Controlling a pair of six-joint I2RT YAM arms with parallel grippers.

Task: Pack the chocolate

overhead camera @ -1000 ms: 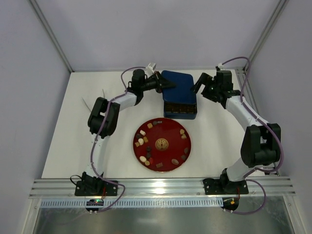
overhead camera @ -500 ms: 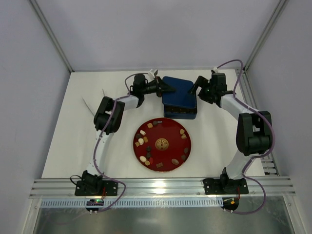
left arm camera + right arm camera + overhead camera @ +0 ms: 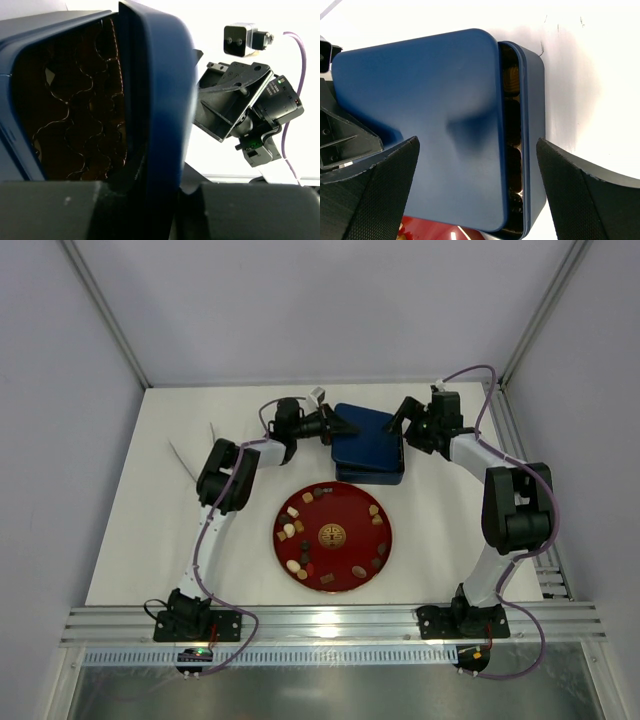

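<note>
Top view: dark blue tin (image 3: 372, 478) sits near far edge of bench (image 3: 140, 540), a bit right of ctr, w/ its lid (image 3: 365, 435) over most of it. Left gripper (image 3: 340, 426) is at lid's left edge. Right gripper (image 3: 403, 415) is at tin's far-right corner. Round red plate (image 3: 355, 525) lies mid-bench, nearer the near edge, just beside the tin. The chocolate (image 3: 358, 570), small brown, tan & cream pieces, is spread round the plate's outer ring.

Left wrist: lid rim runs down between the blurred fingers (image 3: 75, 210), so this gripper looks clenched on the lid. Lid is tilted up off the tin, showing a brown scalloped tray (image 3: 75, 110) inside. Right gripper shows beyond.

Right wrist: fingers (image 3: 370, 200) splayed wide, one over the lid, the other just beside the tin, gripping nothing. Lid sits offset, leaving a strip of compartments (image 3: 512, 130) uncovered; can't tell what's in them.
</note>
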